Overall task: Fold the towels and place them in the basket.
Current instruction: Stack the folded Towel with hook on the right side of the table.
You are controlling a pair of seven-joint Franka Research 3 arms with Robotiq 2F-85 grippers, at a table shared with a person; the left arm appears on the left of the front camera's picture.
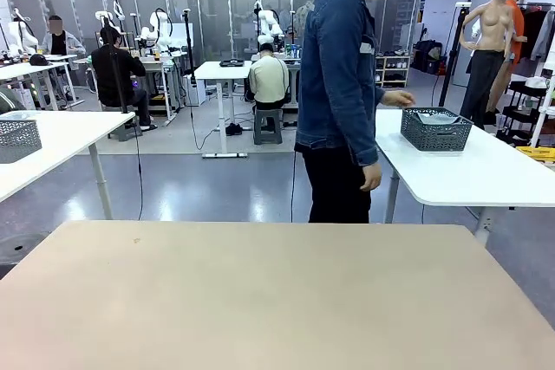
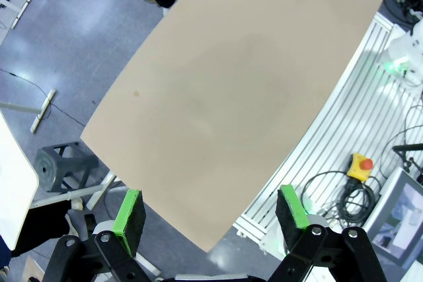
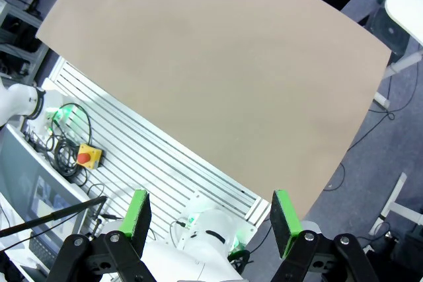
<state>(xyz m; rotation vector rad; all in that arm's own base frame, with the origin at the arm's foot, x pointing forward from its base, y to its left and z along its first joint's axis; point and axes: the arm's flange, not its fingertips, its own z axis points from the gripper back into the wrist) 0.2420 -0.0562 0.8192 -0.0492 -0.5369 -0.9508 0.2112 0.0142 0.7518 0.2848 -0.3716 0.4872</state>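
A dark grey wire-mesh basket point(image 1: 436, 130) stands on a white side table point(image 1: 468, 171) at the far right. Something pale grey-blue, probably a towel point(image 1: 436, 117), lies inside it. The mint green towel is out of view. A person in a denim jacket point(image 1: 338, 84) stands at the far edge of the beige table point(image 1: 277, 292), turned right, one hand point(image 1: 399, 99) reaching toward the basket. My left gripper point(image 2: 210, 212) hangs open high above the bare beige tabletop point(image 2: 225, 97). My right gripper point(image 3: 210, 216) is also open, high over the tabletop point(image 3: 218, 64), holding nothing.
A second mesh basket point(image 1: 17, 139) sits on another white table at the far left. Below the wrists lie the slatted robot base, cables and a yellow box with a red button point(image 2: 360, 165). A grey stool point(image 2: 63, 166) stands on the floor beside the table.
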